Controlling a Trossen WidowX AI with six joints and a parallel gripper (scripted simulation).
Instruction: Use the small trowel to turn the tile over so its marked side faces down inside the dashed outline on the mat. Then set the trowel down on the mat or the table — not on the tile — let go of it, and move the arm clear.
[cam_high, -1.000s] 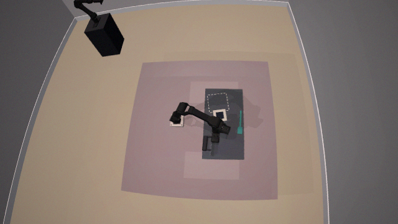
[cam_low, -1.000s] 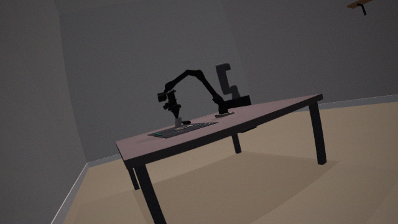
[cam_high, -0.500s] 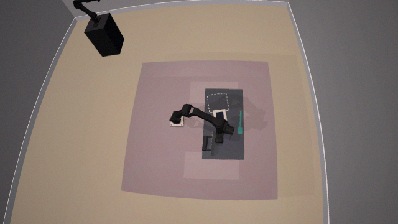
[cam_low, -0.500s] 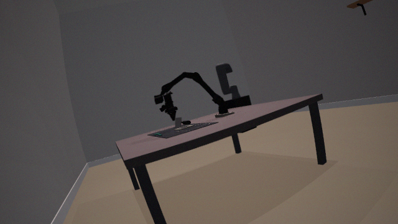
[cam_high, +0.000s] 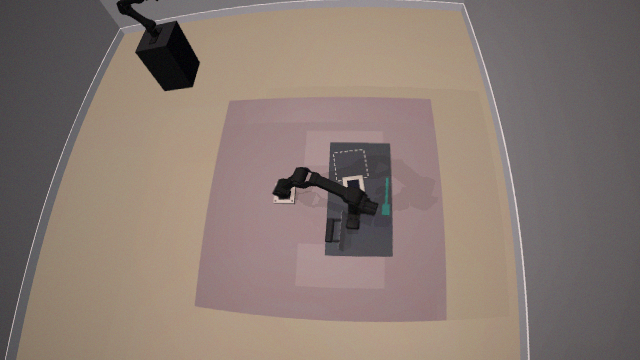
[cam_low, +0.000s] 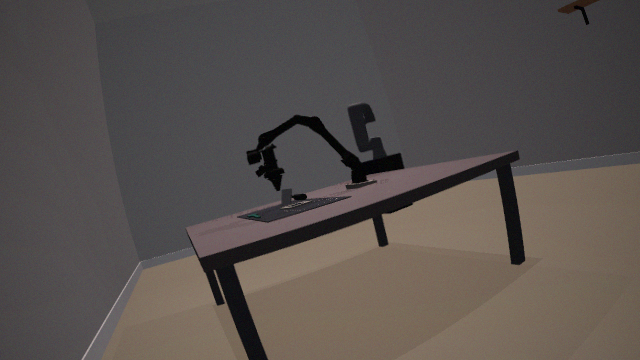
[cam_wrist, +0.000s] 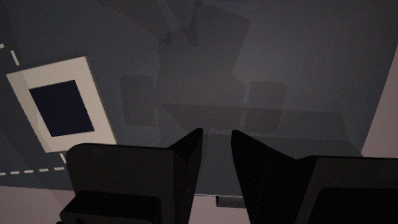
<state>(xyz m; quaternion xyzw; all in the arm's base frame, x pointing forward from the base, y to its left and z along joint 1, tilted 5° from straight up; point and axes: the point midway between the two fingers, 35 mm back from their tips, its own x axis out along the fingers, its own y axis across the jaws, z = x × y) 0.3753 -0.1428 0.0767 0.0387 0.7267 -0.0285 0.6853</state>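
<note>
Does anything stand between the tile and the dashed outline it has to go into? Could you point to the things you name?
Nothing visible does: the tile (cam_high: 354, 184) (cam_low: 296, 204) (cam_wrist: 62, 109) already overlaps one edge of the dashed outline (cam_high: 349, 150) (cam_wrist: 37, 170), with only bare mat beyond, inside it.

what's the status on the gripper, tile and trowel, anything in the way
Gripper partly open, empty, above mat. Tile marked side up, mostly outside dashed outline. Teal trowel flat on mat; nothing seen covering it.
</note>
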